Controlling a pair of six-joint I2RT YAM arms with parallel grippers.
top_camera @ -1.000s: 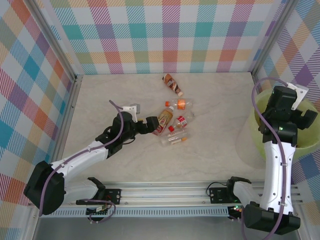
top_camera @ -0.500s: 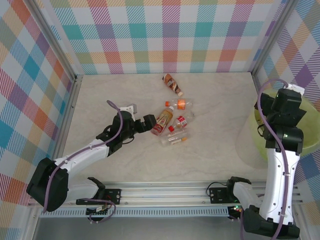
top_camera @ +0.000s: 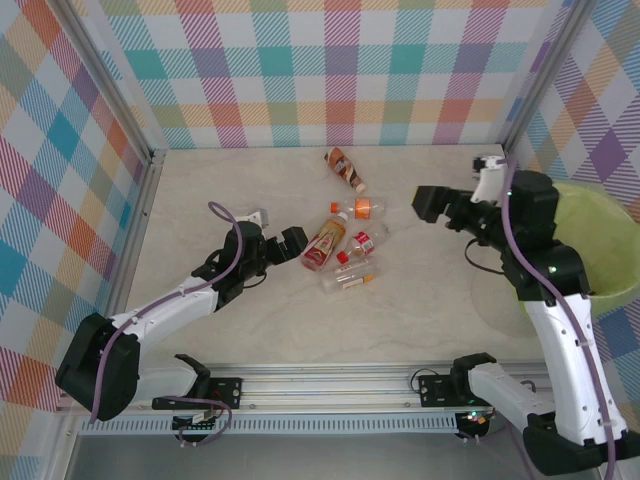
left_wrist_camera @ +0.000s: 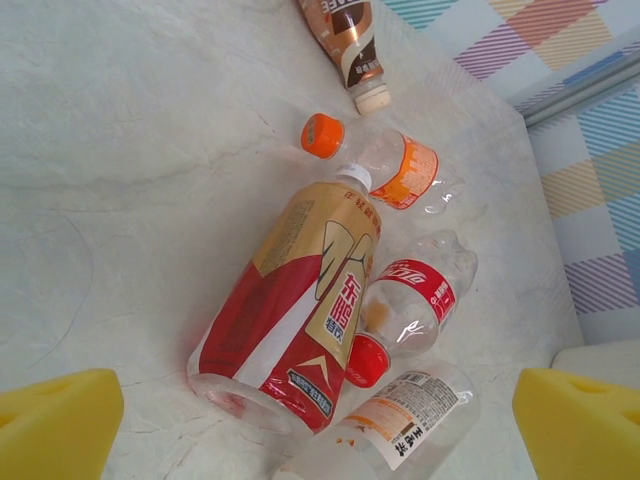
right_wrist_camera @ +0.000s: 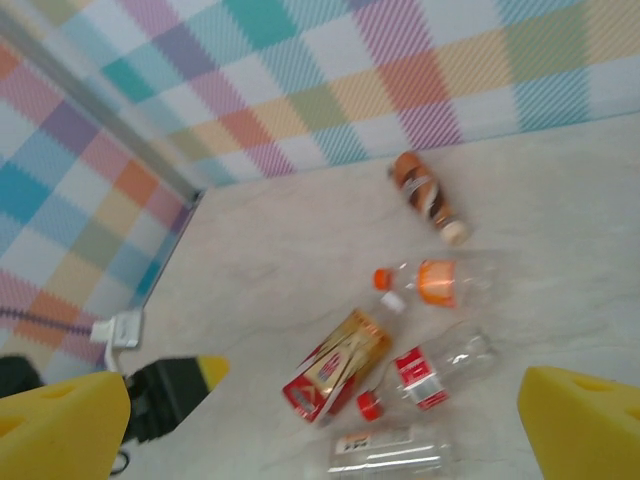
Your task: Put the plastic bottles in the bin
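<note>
Near edge: metal rail (top_camera: 330,385) w/ both arm bases on it. Past that, a broad strip of bare table (top_camera: 420,320) runs open side to side, from the L wall frame across to the bin (top_camera: 608,245).

The bin sits at the R edge by the R wall, partly behind the R arm and well apart from every bottle.

L gripper (top_camera: 293,243) is low over the table, mid-left, jaws spread wide, nothing held. Its yellow pads (left_wrist_camera: 55,425) sit at the bottom corners of the L wrist view. Just ahead lies the red-gold bottle (top_camera: 325,240), base toward the jaws, white cap pointing away. Touching the gripper or not, can't tell. Bare table on that bottle's L side.

Its R side is hemmed in:
- the red-label bottle (top_camera: 365,243), red cap touching the red-gold one
- the white-label bottle (top_camera: 348,279), nearer, lying crosswise
- the orange-cap bottle (top_camera: 362,208), a bit farther, cap just beside the white cap

R gripper (top_camera: 430,203) hangs above the table, R of the heap and well apart from it, pointing at it. Jaws are fully wide and empty, w/ bare table btw it and the heap.

Farther back the brown bottle (top_camera: 345,168) lies near the back wall, its cap end close to the orange-cap bottle. Checked walls (top_camera: 330,70) close off the back and both sides.
</note>
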